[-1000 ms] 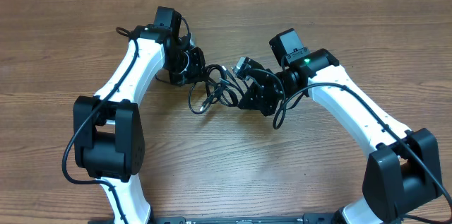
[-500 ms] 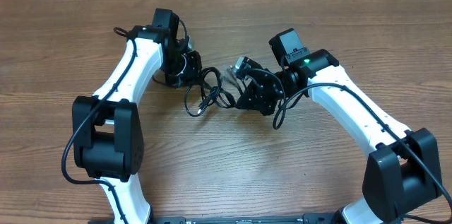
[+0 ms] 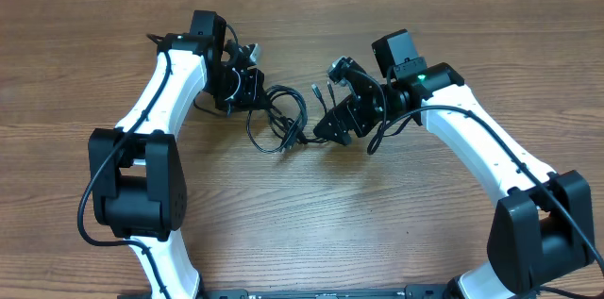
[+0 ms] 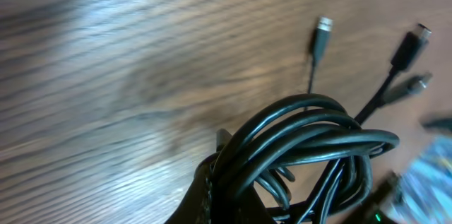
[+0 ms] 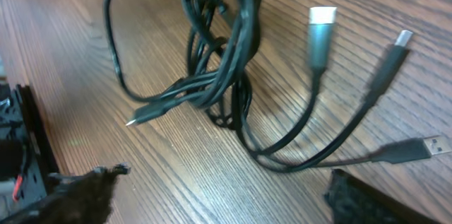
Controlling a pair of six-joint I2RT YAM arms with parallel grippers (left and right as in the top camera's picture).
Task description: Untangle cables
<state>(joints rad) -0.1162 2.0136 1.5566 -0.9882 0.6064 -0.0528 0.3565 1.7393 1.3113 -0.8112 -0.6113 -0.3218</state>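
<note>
The left gripper (image 3: 248,89), in the upper left of the overhead view, is clamped shut on one end of the cables (image 3: 281,122). Their black loops hang in the air near the middle of the frame. Just right of them, the right gripper (image 3: 330,99) stands wide open and holds nothing. Three plugs (image 5: 321,25) hang loose before it.

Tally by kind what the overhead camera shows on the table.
Robot arms: 2 (left arm, right arm)
Cable tangle: 1
Total: 3
</note>
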